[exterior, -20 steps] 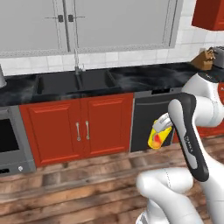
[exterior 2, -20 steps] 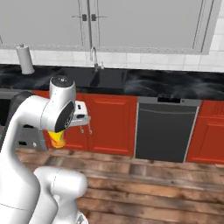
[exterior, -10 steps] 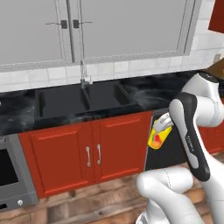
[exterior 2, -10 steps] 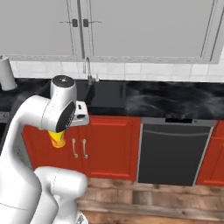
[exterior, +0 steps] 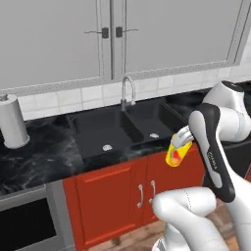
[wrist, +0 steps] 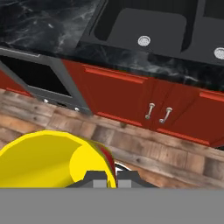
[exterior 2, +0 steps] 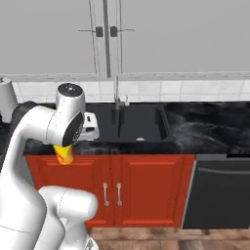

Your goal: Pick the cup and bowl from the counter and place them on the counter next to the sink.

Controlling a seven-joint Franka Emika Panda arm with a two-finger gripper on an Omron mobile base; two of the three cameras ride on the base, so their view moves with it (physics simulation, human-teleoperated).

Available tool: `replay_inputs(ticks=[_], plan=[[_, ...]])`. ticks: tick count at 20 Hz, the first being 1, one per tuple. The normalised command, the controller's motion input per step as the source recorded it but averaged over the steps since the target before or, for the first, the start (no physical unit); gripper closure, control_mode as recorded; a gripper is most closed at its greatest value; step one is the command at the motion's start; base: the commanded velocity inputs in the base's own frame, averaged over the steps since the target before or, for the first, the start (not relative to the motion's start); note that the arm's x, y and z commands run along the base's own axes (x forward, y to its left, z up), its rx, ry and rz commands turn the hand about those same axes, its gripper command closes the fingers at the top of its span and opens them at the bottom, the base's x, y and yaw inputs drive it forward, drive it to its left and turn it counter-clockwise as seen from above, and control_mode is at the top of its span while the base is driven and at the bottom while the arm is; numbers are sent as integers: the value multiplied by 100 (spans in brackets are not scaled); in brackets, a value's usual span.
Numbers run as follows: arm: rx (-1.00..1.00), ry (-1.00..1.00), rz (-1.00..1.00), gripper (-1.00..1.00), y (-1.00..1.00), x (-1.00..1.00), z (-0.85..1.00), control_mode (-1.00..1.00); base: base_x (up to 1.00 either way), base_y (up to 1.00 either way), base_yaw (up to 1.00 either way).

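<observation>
One cup (exterior: 176,154) clamped in gripper (exterior: 179,139), jaws closed on rim | held tilted, off floor, in front of red cabinets (exterior: 120,191) | sink (exterior: 122,128) set in counter (exterior: 39,157) behind.

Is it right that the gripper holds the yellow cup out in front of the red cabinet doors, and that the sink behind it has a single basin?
Not quite. The sink has two basins, each with its own round drain, as the left base view shows. The rest stands: the gripper is shut on the yellow cup, held in front of the red cabinet doors.
</observation>
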Motion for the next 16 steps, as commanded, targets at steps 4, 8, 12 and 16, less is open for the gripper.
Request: replay_inputs(ticks=[4, 8, 12, 16], plan=[[0, 0, 0, 100, 0, 0, 0, 100, 50, 88, -12], [0, 0, 0, 100, 0, 0, 0, 100, 41, 67, 0], [0, 0, 0, 100, 0, 0, 0, 100, 7, 46, 1], [0, 0, 0, 100, 0, 0, 0, 100, 0, 7, 2]])
